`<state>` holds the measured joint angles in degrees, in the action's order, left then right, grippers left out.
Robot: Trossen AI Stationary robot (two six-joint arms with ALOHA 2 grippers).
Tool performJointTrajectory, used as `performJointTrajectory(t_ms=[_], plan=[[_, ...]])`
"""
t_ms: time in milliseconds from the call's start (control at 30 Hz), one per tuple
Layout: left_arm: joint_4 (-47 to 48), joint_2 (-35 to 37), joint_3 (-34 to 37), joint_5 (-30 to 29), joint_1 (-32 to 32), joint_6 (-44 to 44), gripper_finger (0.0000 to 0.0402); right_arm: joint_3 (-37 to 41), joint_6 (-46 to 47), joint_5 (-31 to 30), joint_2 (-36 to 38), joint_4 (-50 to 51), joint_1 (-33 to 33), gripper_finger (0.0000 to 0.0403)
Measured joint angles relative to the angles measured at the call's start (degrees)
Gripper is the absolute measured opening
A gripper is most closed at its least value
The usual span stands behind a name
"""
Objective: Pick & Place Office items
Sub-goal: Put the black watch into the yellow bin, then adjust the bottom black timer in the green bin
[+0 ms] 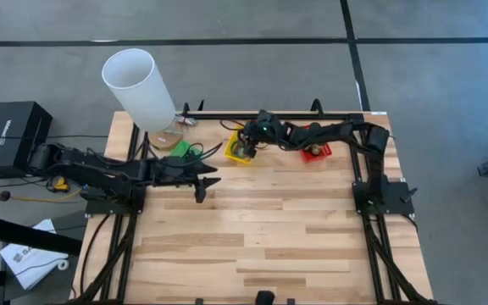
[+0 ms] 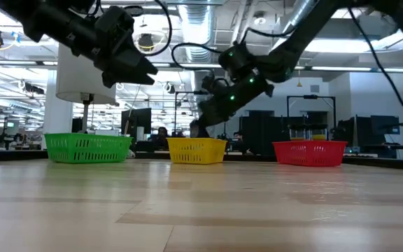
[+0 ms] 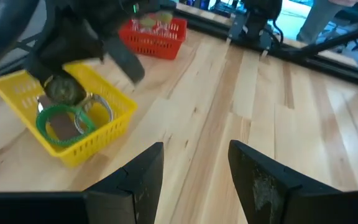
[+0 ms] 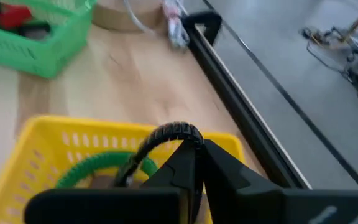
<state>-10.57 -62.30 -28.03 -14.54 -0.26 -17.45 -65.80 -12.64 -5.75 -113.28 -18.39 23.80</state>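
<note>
Three baskets stand in a row along the far edge: green (image 1: 181, 150), yellow (image 1: 237, 158) and red (image 1: 317, 153). My right gripper (image 1: 246, 146) reaches from the right over the yellow basket (image 4: 55, 149), shut on a black ring (image 4: 169, 132). A green ring (image 3: 64, 121) and a clear ring (image 3: 101, 106) lie inside that basket. The green basket (image 4: 36, 43) holds a red item (image 4: 11, 14). My left gripper (image 3: 194, 168) hangs open and holds nothing above bare tabletop, near the green basket. My right gripper pinches the black ring's rim (image 4: 188, 138) between its two fingers. The fingers slant down from the table's right side. The ring stands on edge ahead of the fingertips, over the yellow basket's inside; whether its lower part rests on anything there, I cannot tell.
A big white cylinder (image 1: 139, 88) leans over the far left corner, behind the green basket. A black rail (image 4: 241, 106) runs along the table's far edge. The near half of the wooden table (image 1: 261, 246) is bare planks.
</note>
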Motion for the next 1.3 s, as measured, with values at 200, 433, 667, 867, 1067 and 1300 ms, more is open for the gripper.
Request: performJointTrajectory(t_ms=[200,433,667,867,1067,1300], plan=[[-0.13,0.00,1.62,0.02,-0.17,0.00,0.0177,-1.91,1.22,-0.31,1.56,7.01,0.45,0.0064],[-1.03,0.00,1.62,-0.03,-0.17,0.00,0.0177,-1.94,1.60,-0.49,1.83,7.89,0.34,0.0121],[-1.05,0.00,1.62,-3.64,-0.17,0.01,0.0177,-1.95,1.57,-0.53,2.00,8.23,0.37,0.0154],[-1.03,0.00,1.62,-5.01,-0.17,0.50,0.0177,-2.00,1.57,-0.53,2.00,10.65,0.28,0.0159],[-0.42,0.44,1.57,-5.32,-0.17,2.46,0.0176,-6.72,1.57,-0.45,2.00,21.76,-0.27,0.0153],[7.33,0.44,1.55,-11.51,-0.17,1.89,0.0157,-10.31,1.55,-0.31,2.11,29.13,-2.06,0.0148]])
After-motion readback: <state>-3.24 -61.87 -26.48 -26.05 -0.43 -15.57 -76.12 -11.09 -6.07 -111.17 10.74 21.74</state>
